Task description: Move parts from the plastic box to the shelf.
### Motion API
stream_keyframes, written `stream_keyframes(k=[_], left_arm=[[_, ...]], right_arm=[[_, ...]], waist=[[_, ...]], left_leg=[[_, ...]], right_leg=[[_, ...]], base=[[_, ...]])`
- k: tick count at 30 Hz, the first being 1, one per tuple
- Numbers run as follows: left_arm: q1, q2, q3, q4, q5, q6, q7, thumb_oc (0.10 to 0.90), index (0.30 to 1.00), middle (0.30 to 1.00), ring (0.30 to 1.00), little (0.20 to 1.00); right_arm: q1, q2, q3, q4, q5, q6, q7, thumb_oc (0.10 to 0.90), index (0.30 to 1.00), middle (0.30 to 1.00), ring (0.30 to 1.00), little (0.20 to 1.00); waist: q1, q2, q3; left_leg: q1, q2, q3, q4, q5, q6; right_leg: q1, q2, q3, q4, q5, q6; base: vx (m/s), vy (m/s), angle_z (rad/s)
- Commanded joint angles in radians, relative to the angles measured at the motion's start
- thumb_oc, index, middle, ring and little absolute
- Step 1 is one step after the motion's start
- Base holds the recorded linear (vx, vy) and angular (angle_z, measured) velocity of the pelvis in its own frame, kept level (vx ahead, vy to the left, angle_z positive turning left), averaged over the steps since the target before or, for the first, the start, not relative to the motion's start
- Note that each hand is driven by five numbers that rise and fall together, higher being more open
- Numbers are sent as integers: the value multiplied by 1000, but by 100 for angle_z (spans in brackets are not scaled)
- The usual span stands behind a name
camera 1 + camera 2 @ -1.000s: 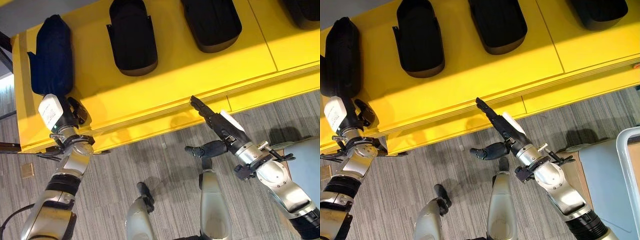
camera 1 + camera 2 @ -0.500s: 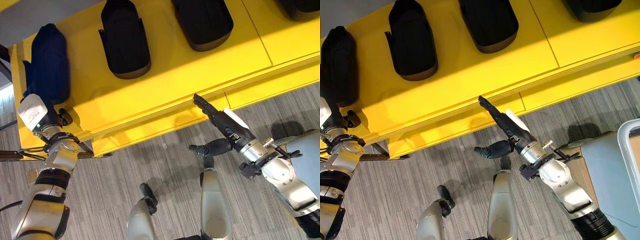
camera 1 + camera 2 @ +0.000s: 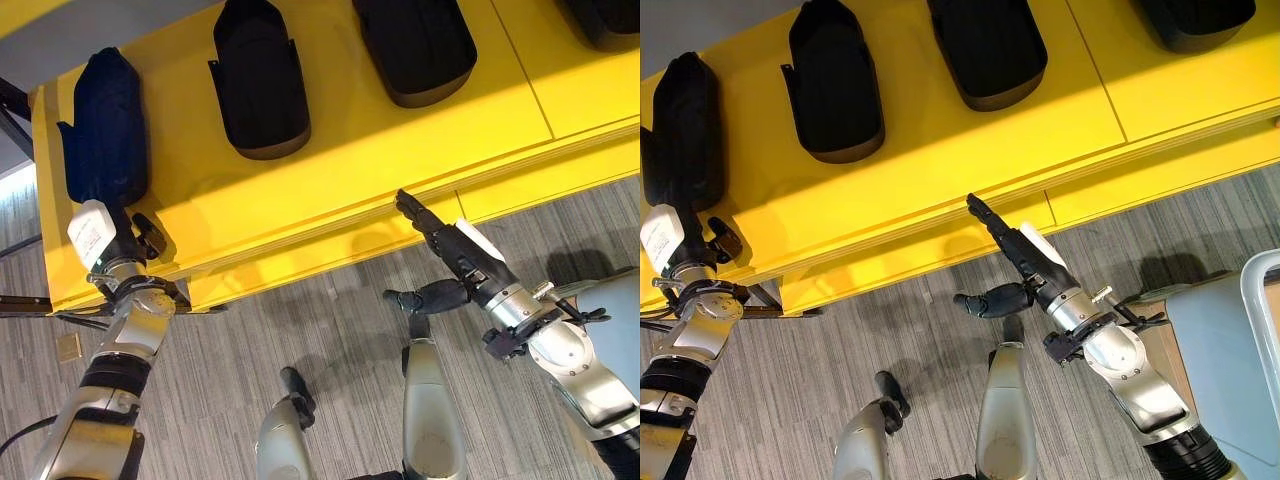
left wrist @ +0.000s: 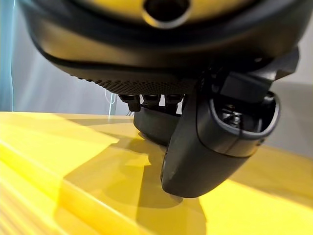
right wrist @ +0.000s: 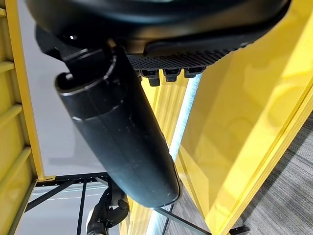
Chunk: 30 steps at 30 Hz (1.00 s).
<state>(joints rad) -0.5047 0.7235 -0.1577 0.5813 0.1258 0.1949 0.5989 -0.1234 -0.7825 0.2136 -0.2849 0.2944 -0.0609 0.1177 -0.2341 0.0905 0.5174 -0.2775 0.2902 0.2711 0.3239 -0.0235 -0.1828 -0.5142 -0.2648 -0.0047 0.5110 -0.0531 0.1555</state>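
Left hand (image 3: pixel 125 240) rests released by the leftmost part (image 3: pixel 103 130), evidently just placed on the shelf (image 3: pixel 350 160). Right hand (image 3: pixel 440 245), fingers straight, holds nothing below the shelf edge.

We see four parts in a row on the shelf (image 3: pixel 400 150): one part (image 3: pixel 103 125) at its left end, the others rightward.

No legible text or numbers — print on the left hand (image 3: pixel 98 232) cover too small.
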Motion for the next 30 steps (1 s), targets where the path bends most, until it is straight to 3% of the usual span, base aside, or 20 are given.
stream_keyframes(k=[1, 8, 30], left_arm=[[4, 68, -18, -7, 39, 3, -26, 900, 1000, 1000, 1000, 1000], [39, 62, -25, 19, 26, -26, -47, 900, 1000, 1000, 1000, 1000], [193, 26, 13, -159, 45, -43, -49, 900, 1000, 1000, 1000, 1000]], right_arm=[[-49, 69, -52, -120, 5, -116, 6, 900, 1000, 1000, 1000, 1000], [-39, 57, -61, -122, 11, -120, 13, 900, 1000, 1000, 1000, 1000], [27, 63, -104, -135, -9, -139, 10, 900, 1000, 1000, 1000, 1000]], waist=[[-25, -62, -52], [-29, -55, -54], [-12, -39, -54]], left_leg=[[-13, -67, 33, 98, -55, 77], [-6, -68, 38, 96, -55, 77], [8, -80, 29, 74, -41, 80]], right_leg=[[67, 87, -21, 28, -120, -57], [69, 86, -18, 29, -124, -58], [73, 77, -32, 33, -132, -61]], base=[[0, 0, 0], [14, 13, 0], [-3, 0, 0]])
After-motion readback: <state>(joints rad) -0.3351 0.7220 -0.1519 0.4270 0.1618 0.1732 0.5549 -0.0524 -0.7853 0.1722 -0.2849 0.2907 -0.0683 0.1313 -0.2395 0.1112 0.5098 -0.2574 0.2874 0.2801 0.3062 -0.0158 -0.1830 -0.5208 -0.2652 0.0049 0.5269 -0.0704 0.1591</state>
